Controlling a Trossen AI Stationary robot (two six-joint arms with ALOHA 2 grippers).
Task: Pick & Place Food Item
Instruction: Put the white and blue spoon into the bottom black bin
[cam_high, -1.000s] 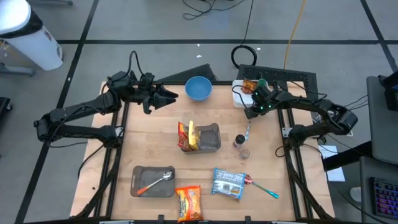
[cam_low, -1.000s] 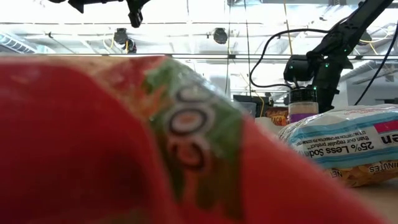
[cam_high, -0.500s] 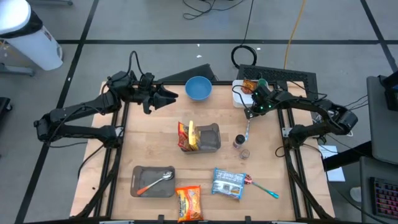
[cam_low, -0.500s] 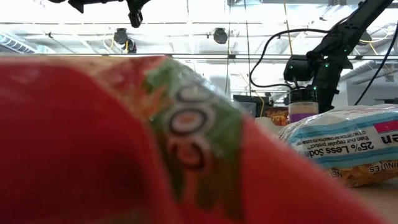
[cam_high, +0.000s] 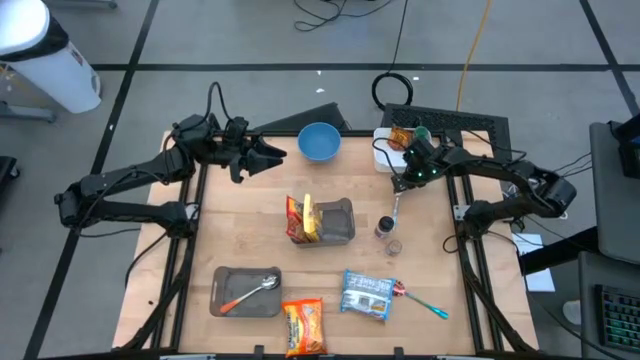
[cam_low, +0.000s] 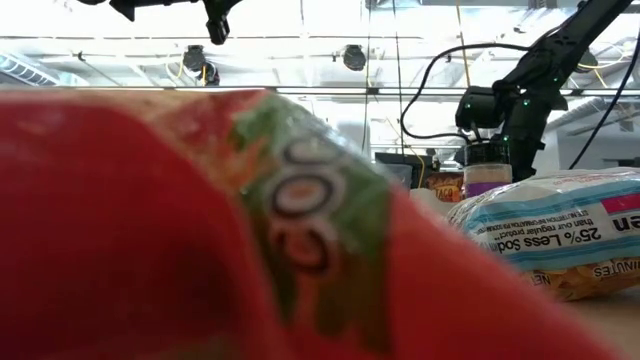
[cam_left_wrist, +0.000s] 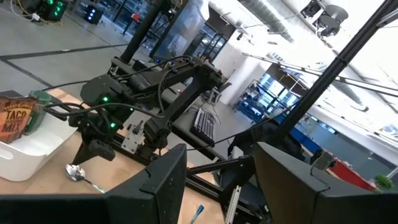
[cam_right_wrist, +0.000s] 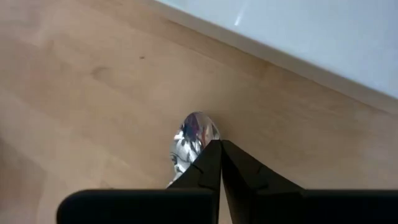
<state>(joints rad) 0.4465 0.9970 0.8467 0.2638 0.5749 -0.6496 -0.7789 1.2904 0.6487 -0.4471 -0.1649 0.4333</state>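
A silver spoon (cam_high: 397, 206) lies on the wooden table (cam_high: 240, 215) at the far right, its bowl (cam_right_wrist: 194, 132) close to a white bin (cam_high: 386, 152). My right gripper (cam_right_wrist: 219, 144) slants down onto that bowl, shut on it; the left wrist view shows this gripper (cam_left_wrist: 87, 160) above the spoon (cam_left_wrist: 76, 173). My left gripper (cam_high: 275, 157) waits open and level above the far left, its fingers (cam_left_wrist: 158, 186) empty. One red noodle packet (cam_high: 299, 218) leans in a grey tray (cam_high: 340, 222), another (cam_high: 303, 325) lies at the near edge, and a blue-white packet (cam_high: 365, 295) lies beside it. My right gripper has its two fingertips together at the edge of the spoon's bowl (cam_right_wrist: 210, 135), slanting down from above and from the table's far right. My own fingers hide how much of the rim lies between them. The spoon lies flat on the table.
A blue bowl (cam_high: 319, 141) stands at the far edge. A shaker (cam_high: 383, 229) and a small jar (cam_high: 393, 246) stand just near of the spoon's handle. A grey tray with a spoon (cam_high: 245, 290) and a coloured spoon (cam_high: 422, 301) lie near the front.
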